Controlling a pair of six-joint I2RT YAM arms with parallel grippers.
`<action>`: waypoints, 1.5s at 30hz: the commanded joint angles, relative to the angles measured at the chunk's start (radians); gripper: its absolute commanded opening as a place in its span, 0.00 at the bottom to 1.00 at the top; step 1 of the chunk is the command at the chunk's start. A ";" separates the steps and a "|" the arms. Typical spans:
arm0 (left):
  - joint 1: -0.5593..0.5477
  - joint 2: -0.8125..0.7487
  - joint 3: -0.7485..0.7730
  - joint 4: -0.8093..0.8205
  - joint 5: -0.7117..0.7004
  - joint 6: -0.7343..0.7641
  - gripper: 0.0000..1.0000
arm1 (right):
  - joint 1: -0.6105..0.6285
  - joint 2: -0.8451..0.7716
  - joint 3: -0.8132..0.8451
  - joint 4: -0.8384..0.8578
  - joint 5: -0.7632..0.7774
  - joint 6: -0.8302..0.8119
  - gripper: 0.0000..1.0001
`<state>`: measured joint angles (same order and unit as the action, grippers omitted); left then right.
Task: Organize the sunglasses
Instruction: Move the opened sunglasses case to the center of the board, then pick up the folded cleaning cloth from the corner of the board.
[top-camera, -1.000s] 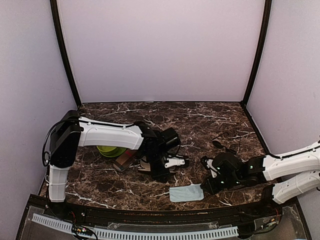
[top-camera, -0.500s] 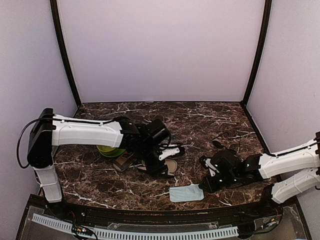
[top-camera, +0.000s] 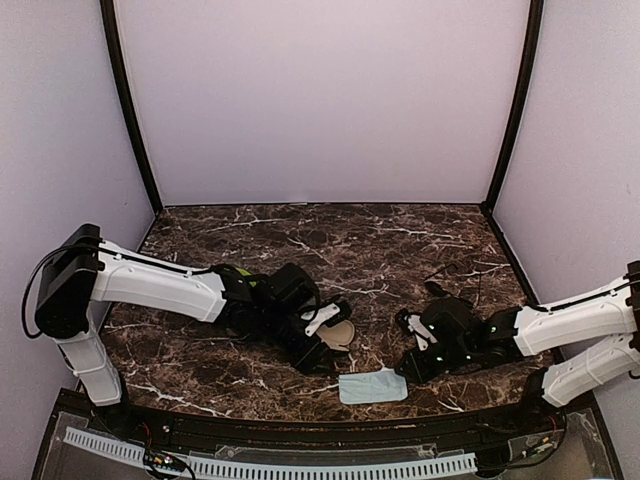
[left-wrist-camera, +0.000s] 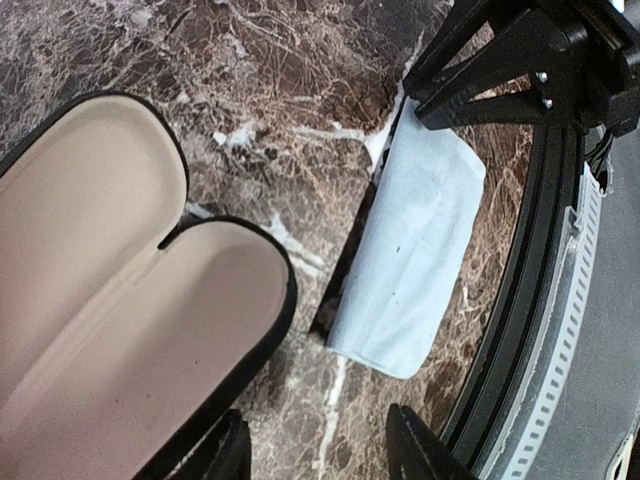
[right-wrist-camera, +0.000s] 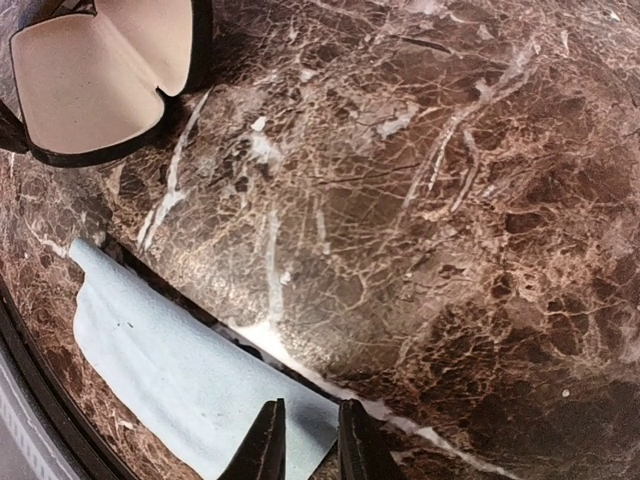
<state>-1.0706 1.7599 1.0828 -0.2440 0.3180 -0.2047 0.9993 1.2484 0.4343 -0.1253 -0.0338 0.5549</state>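
Sunglasses (top-camera: 441, 288) lie on the worktop (top-camera: 300, 230) at right rear, behind the right arm and well apart from the open case (top-camera: 342, 335). They are small and dark against the marble, only thin wire shapes read, and I can't tell whether it's one pair or two. Neither wrist view shows them.

Left tool (left-wrist-camera: 318, 432): fingers moderately apart, nothing between them, over bare marble beside the near rim of the case, whose beige lining is empty. Light blue cloth (left-wrist-camera: 410, 270) lies flat just beside the case.

Right tool (right-wrist-camera: 307, 420): narrow gap, low over a corner of the cloth, nothing visibly pinched.

Handling, as a judgement: very light, thin wire frame that likely bends under a hard squeeze. Temple arms are slim and springy, so a poor place to grab. Lenses are smooth, likely slippery and easy to scratch. Best hold is probably across the bridge or on the frame rim next to a hinge, closing gently. Lying flat on the worktop leaves little to get under, so a low, careful approach. The right arm is nearer, and the case is already open to receive a pair
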 joint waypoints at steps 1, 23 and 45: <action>-0.005 0.026 -0.001 0.097 0.039 -0.058 0.49 | -0.012 0.015 -0.017 0.049 -0.019 -0.015 0.19; -0.048 0.186 0.094 0.068 0.024 0.002 0.42 | -0.025 0.021 -0.042 0.063 -0.042 -0.012 0.18; -0.057 0.187 0.093 0.077 0.045 -0.032 0.08 | -0.028 0.009 -0.029 0.056 -0.016 -0.017 0.02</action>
<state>-1.1217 1.9507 1.1633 -0.1600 0.3470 -0.2234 0.9787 1.2636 0.4053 -0.0719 -0.0677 0.5484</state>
